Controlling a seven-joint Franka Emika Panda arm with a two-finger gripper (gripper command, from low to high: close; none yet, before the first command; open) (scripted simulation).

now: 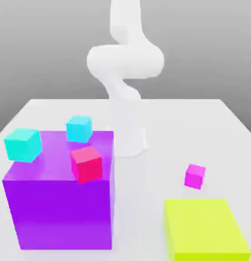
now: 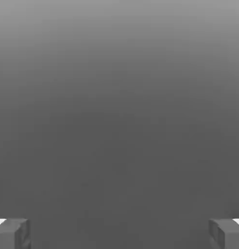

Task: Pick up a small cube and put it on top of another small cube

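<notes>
And here we are, with the tool (image 2: 119,234) standing wide open in the hand view, fingers well apart and nothing between them! The robot arm (image 1: 126,61) rises at the back of the desk (image 1: 143,214), and the little magenta cube (image 1: 194,177) sits out on the exterior view's right, down on the desk just behind the flat yellow block (image 1: 203,224), waiting to be collected.

So this looks like the opening stage: the pick-up, with no cube in the grip. The next move, I'd say, calls for bringing the tool over that magenta cube, lining the fingers up with its sides and lowering, still empty, before closing. Mind the yellow block close by; a careless approach could clip it!

Let's count the field. Five... no, four small cubes: one magenta, one red (image 1: 87,165), and two cyan, the first (image 1: 23,145) at the exterior view's left, the second (image 1: 79,129) farther back. Then two big blocks, one purple (image 1: 64,214) and one yellow. One arm, one tool, two fingers. The red and cyan cubes are up around the purple block's top, and which of them should carry the magenta one, I can't tell!
</notes>
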